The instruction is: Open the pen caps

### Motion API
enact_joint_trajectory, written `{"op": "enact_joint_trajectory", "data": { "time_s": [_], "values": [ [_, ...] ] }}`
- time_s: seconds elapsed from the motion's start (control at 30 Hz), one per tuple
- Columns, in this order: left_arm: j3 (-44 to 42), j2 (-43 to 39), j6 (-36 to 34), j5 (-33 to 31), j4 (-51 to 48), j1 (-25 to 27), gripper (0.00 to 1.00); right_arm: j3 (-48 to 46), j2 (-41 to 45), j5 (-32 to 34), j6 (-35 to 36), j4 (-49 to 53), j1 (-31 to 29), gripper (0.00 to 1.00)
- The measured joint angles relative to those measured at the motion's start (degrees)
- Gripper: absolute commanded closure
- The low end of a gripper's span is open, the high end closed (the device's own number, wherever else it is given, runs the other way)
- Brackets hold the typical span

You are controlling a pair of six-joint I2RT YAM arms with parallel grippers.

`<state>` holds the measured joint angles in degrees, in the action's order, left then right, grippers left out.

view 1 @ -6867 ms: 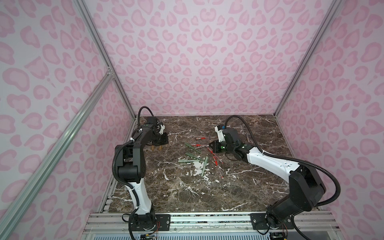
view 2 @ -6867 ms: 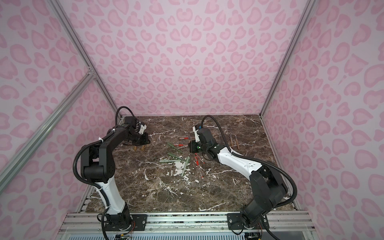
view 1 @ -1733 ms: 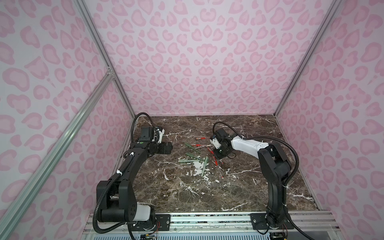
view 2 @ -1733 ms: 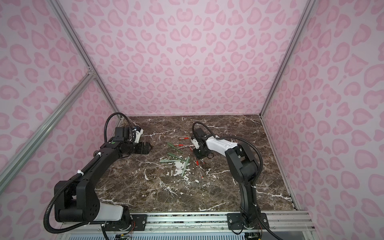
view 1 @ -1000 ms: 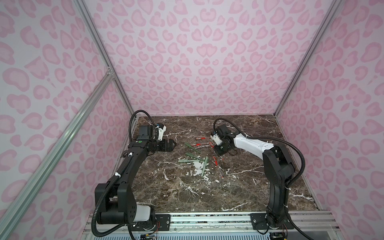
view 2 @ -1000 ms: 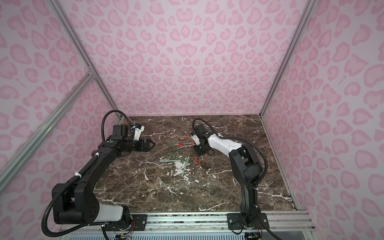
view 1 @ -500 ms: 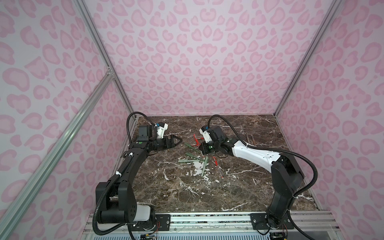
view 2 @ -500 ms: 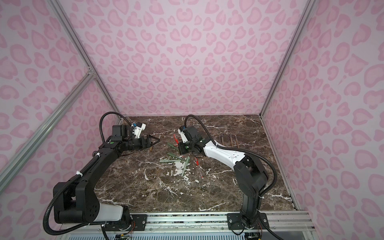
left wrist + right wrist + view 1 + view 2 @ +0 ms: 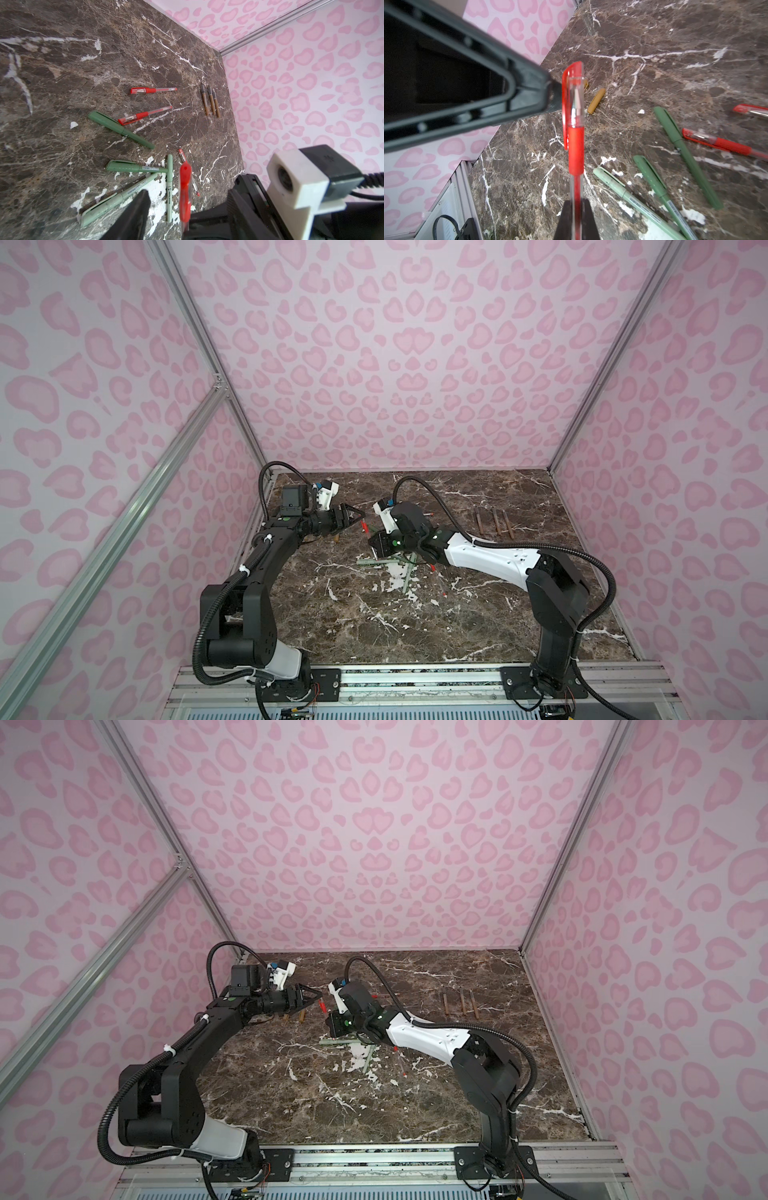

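Right gripper [image 9: 575,209], clamping red pen [image 9: 576,149], swung leftward; left gripper [image 9: 354,515] widened, half-open around red cap [image 9: 571,93], one finger [image 9: 529,93] touching.

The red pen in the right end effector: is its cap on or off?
On. In the right wrist view the red cap covers the tip of the red pen that the right end effector holds.

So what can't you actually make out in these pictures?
- Whether the left gripper pinches the red cap: blurred in the left wrist view, one finger shown in the right wrist view.
- A second tan cap: mostly behind the red pen, right wrist view.
- Lettering on the brown pens: too small everywhere.
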<state>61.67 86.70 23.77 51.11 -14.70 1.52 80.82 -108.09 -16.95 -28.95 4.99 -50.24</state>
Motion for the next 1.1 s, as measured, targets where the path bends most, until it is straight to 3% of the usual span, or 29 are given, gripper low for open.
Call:
{"op": "enact_joint_trajectory", "data": {
  "time_s": [0.23, 0.5, 0.63, 0.8, 0.87, 0.93, 1.1],
  "values": [
    [0.3, 0.5, 0.1, 0.1, 0.0, 0.1, 0.62, 0.7, -0.8, -0.5, 0.0, -0.5, -0.9, 1.00],
    [0.7, 0.8, -0.8, -0.6, 0.0, 0.0, 0.96, 1.0, -0.9, -0.6, 0.1, -0.6, -1.1, 1.00],
    [0.7, 0.8, -0.8, -0.8, -0.1, 0.1, 0.96, 1.0, -0.9, -0.6, 0.1, -0.7, -1.1, 1.00],
    [0.7, 0.8, -0.9, -1.0, 0.0, 0.0, 0.96, 2.0, -1.5, -0.7, 0.2, -0.2, -1.1, 0.78],
    [0.7, 0.8, -0.9, -1.0, -0.1, 0.0, 0.96, 2.8, -2.1, -0.7, 0.3, -0.2, -1.1, 0.75],
    [0.7, 0.8, -0.9, -0.9, -0.2, 0.1, 0.96, 3.6, -2.6, -0.9, 0.4, -0.3, -1.1, 0.78],
    [0.7, 0.6, -1.0, -0.7, 0.0, 0.0, 0.96, 6.6, -4.2, -1.1, 0.8, 1.6, -0.8, 1.00]
  ]
}}
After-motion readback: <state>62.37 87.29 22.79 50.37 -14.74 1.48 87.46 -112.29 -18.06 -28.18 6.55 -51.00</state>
